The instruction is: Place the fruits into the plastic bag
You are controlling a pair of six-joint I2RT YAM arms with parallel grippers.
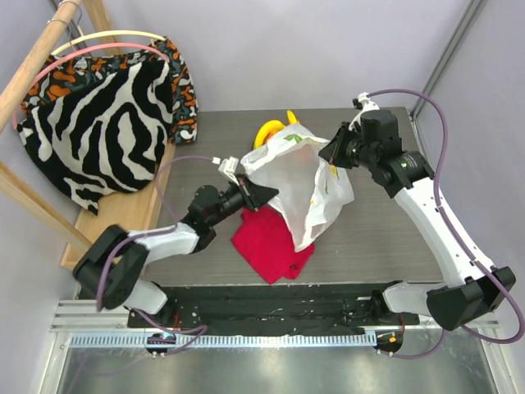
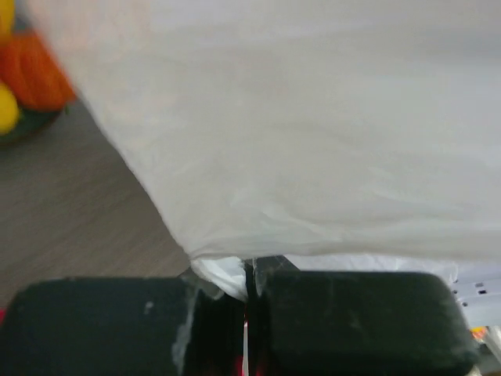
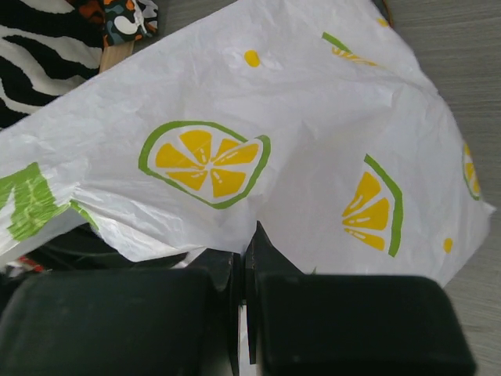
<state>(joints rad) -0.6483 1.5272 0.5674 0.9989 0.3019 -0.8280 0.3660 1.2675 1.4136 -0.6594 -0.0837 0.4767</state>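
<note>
White, crinkly plastic is hanging between the two arms over the middle of the counter (image 1: 369,238). The plastic bag (image 1: 308,180), printed with yellow citrus slices, is being held up off the surface by two opposite parts of its top edge, which I judge is meant to stretch its mouth apart so that things can be dropped in. The left gripper (image 1: 259,194) is reaching in from the near-left corner and pinching the bag's left edge; in its wrist view the jaws are pressing together with only a thin fold of film between them. The right gripper (image 1: 333,153) is reaching across from the right edge and clamping the opposite side, its jaws likewise closing tight on a pleat of the printed film. With both grippers occupied, neither is free to fetch anything, so opening the bag looks to be the step in hand, and loading is not yet begun. The fruits (image 1: 271,129) are waiting at the far edge of the counter just behind the bag, a curved yellow banana showing above it in the overhead view. None is showing inside the bag, though its film is hiding much. A red cloth (image 1: 267,238) is lying beneath the bag's lower end toward the near edge, and zebra-striped fabric (image 1: 107,123) is hanging past the left edge.
</note>
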